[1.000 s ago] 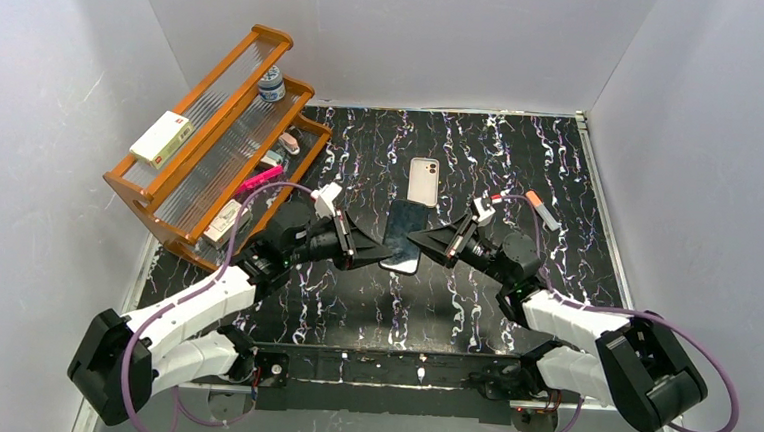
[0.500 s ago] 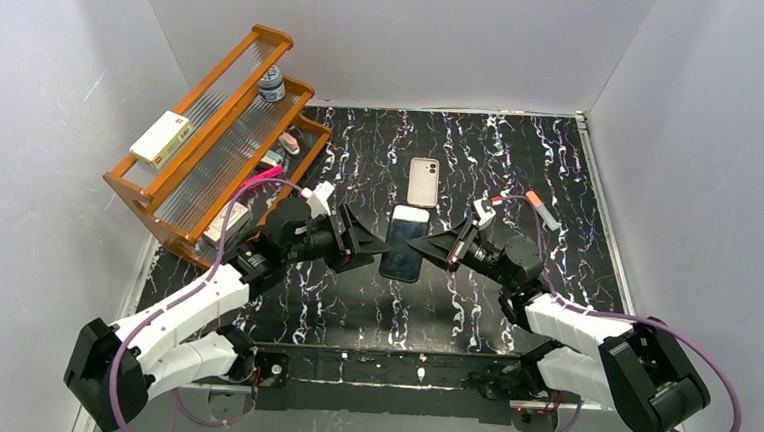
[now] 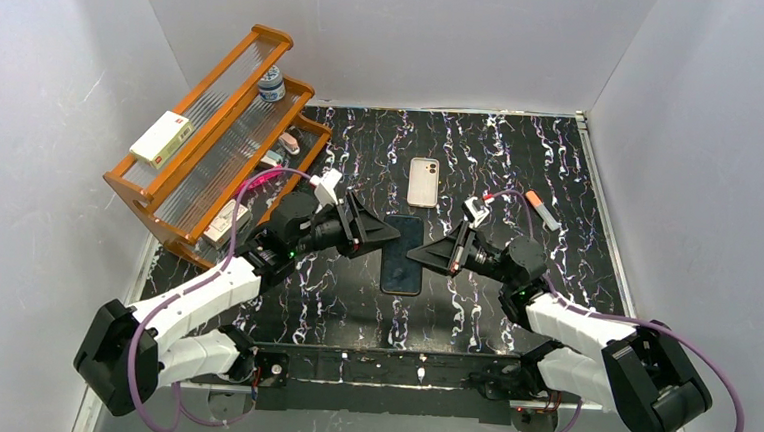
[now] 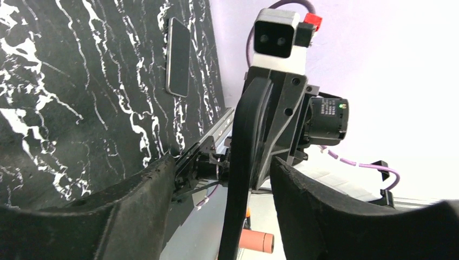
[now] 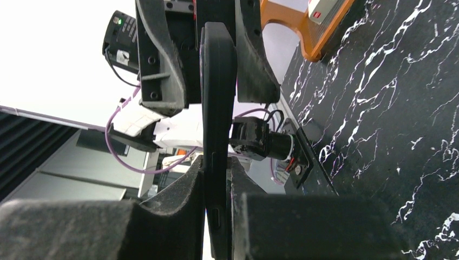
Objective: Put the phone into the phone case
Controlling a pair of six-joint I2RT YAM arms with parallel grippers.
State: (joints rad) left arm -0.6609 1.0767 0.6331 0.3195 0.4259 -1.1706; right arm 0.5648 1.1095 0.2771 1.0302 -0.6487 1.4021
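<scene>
1. Top external cam is showing the phone (image 3: 402, 269) mid-table btwn the two arms, screen facing up, long axis running near-to-far.
2. The right gripper (image 3: 418, 255) is reaching in from the right and clamping the phone's right long edge. On the right wrist cam the slab is showing edge-on, w/ both pads (image 5: 168, 203) pressing tight against its faces.
3. The left gripper (image 3: 393, 234) is coming in from the opposite side. Its jaws are standing apart, one finger (image 4: 306, 211) on each side of the phone. The left wrist cam is showing a gap on both sides, so it isn't gripping.
4. The phone is prob. hanging clear of the surface, but the overhead angle is too flat to be sure.
5. The phone case (image 3: 422, 181) is lying flat on the black marbled table (image 3: 522, 154), just beyond the phone's far end and not touching it, w/ the camera cutout at its far-right corner.
6. An orange wooden rack (image 3: 213, 131) is standing at the far left, holding small items.
7. An orange-tipped marker (image 3: 542, 210) is lying to the right of the case, well apart from it.
</scene>
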